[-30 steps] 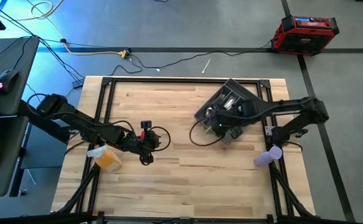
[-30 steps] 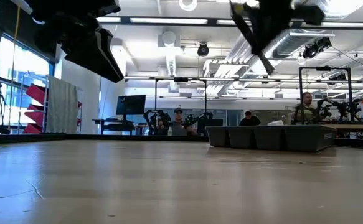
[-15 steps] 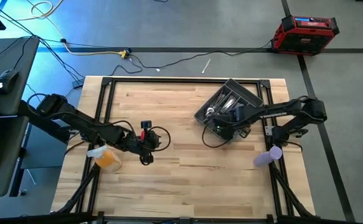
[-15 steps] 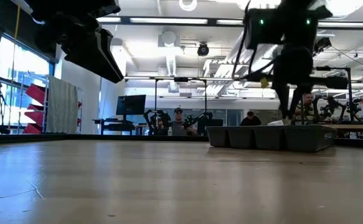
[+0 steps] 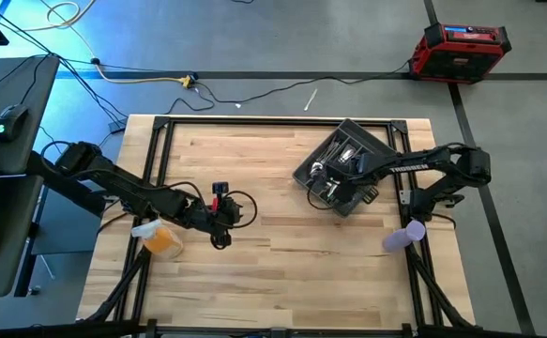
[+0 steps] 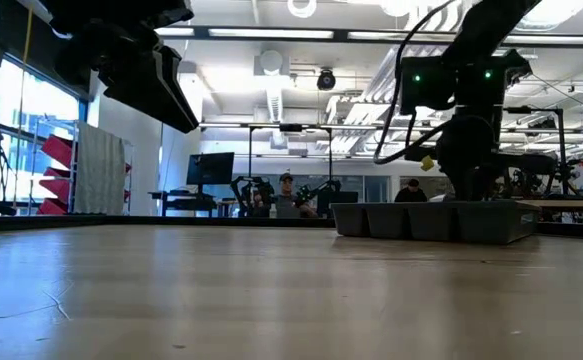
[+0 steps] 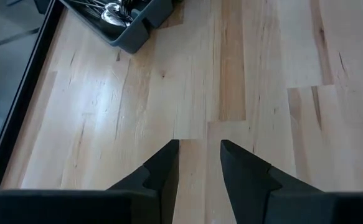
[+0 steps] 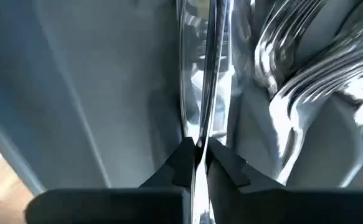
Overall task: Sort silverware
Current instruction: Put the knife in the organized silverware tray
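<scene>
Inside the grey tray at the table's far right, a slim piece of silverware is pinched by the right gripper. The left gripper is held parted, empty, above bare wood.

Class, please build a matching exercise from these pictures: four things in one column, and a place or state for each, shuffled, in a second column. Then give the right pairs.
Column one:
1. right claw
2. left claw
3. grey tray
4. red case

Column two:
A. on the floor beyond the table
B. open above bare wood
C. on the table, holding silverware
D. shut on a silver piece inside the tray

Pairs: 1-D, 2-B, 3-C, 4-A
</scene>
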